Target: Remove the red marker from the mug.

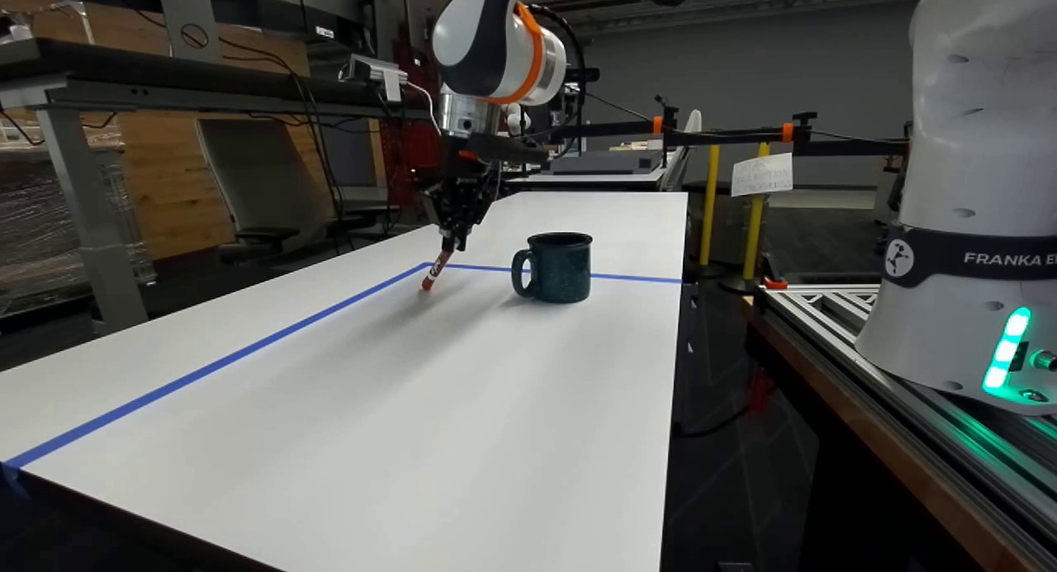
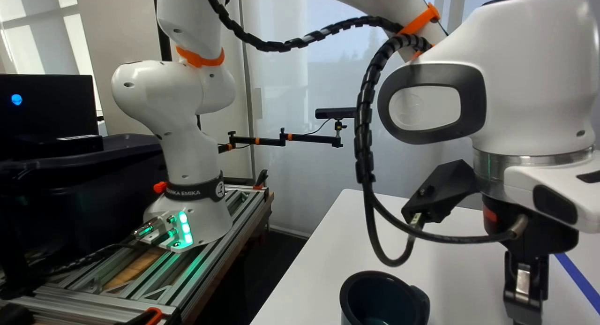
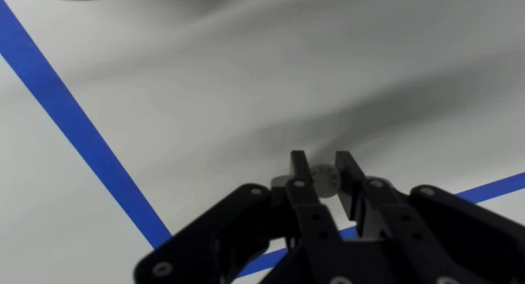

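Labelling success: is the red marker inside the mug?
No: in an exterior view, the red marker slants down from the gripper, apart from the mug.

The robot arm (image 2: 539,81) is looking smooth and glossy white, its joints (image 2: 154,86) bulging roundly, while orange bands (image 2: 199,59) are circling it. A black, ribbed cable sleeve (image 2: 364,137) is running along it. At the base (image 2: 208,223), a black collar (image 1: 941,267) is displaying white "FRANKA EMIKA" lettering (image 1: 1007,260), and a green light strip (image 1: 1007,349) is glowing. A silver ring (image 2: 492,163) is gleaming above the black hand (image 3: 320,155), whose jointed fingers (image 3: 309,220) are showing grey, round screws (image 3: 162,269).
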You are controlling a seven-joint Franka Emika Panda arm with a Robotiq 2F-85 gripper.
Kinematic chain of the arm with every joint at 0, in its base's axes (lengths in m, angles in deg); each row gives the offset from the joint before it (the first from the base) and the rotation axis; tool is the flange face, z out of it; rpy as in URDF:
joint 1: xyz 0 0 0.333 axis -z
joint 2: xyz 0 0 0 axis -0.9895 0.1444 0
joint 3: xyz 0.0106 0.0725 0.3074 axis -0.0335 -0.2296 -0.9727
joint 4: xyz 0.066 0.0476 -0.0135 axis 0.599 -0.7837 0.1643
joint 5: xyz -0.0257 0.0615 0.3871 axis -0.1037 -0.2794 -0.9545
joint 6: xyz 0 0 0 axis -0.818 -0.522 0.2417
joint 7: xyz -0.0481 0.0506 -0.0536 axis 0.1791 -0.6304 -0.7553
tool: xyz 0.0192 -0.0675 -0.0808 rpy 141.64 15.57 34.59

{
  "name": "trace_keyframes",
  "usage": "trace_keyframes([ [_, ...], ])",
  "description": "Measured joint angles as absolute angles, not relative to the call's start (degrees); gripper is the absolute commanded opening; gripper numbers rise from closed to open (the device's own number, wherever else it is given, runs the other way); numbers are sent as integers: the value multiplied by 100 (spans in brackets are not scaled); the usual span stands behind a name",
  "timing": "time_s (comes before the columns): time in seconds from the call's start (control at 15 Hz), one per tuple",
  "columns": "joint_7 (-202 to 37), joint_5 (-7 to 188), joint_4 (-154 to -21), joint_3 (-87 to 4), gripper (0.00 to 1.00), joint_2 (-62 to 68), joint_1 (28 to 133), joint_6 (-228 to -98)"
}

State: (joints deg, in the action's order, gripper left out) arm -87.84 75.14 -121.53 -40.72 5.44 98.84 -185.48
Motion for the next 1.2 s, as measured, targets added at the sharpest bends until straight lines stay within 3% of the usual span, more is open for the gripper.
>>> trace_keyframes([
  [0.47, -9110, 7325, -11879, -3917, 5, 549, 10011, -17162],
  [1.2, -9111, 7354, -11775, -3725, 5, 912, 10007, -17069],
])
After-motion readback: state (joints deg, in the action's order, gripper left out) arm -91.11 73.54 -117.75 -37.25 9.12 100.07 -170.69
